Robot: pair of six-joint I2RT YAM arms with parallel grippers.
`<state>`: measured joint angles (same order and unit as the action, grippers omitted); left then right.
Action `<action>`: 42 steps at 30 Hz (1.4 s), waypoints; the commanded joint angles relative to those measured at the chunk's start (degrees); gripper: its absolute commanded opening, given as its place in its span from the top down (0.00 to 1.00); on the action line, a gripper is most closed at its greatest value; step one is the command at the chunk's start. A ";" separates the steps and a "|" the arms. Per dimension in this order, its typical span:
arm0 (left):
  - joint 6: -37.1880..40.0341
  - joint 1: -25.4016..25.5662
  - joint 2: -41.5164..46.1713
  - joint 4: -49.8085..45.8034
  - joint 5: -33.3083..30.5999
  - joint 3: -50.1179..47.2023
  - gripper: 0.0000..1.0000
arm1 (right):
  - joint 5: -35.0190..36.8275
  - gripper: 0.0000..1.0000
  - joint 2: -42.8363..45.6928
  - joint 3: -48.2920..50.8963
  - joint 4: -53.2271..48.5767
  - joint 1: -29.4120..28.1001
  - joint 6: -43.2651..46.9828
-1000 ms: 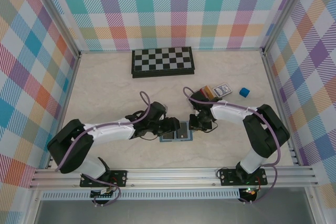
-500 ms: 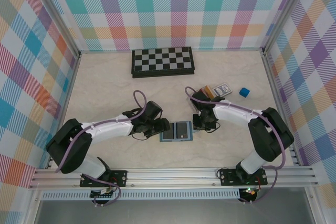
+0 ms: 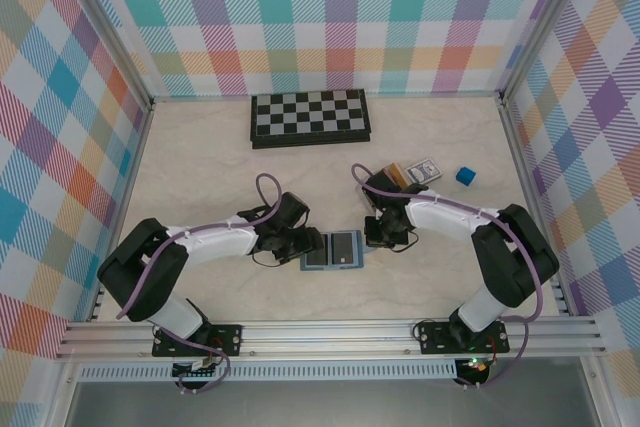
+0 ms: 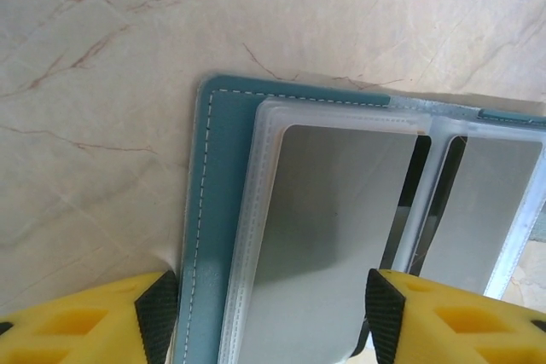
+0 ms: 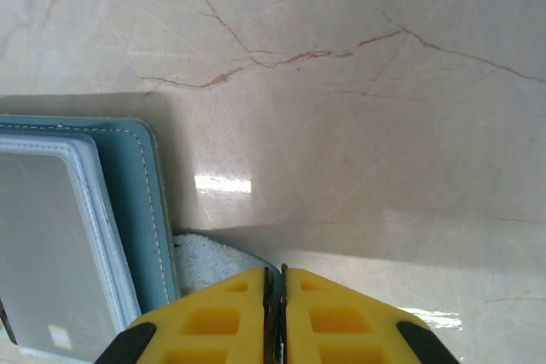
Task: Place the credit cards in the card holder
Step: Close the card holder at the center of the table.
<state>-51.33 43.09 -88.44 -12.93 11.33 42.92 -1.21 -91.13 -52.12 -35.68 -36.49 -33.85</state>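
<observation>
Beside the flat teal-blue card holder [image 3: 334, 250], right gripper [image 5: 275, 274] sat clenched; left wrist view showed left gripper [image 4: 271, 300] spread astride it.

Bright overhead light; glare patch on tabletop [image 5: 223, 183].

Flat teal-blue folding card holder [image 4: 203, 210]: cut off by bottom and right edges of my left wrist view.
</observation>
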 commanded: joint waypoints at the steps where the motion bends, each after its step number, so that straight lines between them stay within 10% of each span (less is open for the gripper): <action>1: -0.91 -0.03 -1.49 9.80 4.15 -1.19 0.42 | -2.74 0.91 -0.96 -0.16 1.31 -0.34 -0.38; 18: -2.77 -0.11 2.99 18.65 9.52 -1.75 0.59 | -2.48 0.92 -1.32 -0.55 1.66 -0.34 -0.84; 42: -2.39 3.25 -11.36 19.81 13.11 6.35 0.53 | -3.94 0.80 7.72 2.64 -0.45 3.31 -2.51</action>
<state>-54.41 45.65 -99.85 9.15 25.47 48.60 -3.16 -84.44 -49.67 -34.41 -33.19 -36.58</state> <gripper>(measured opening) 0.463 0.205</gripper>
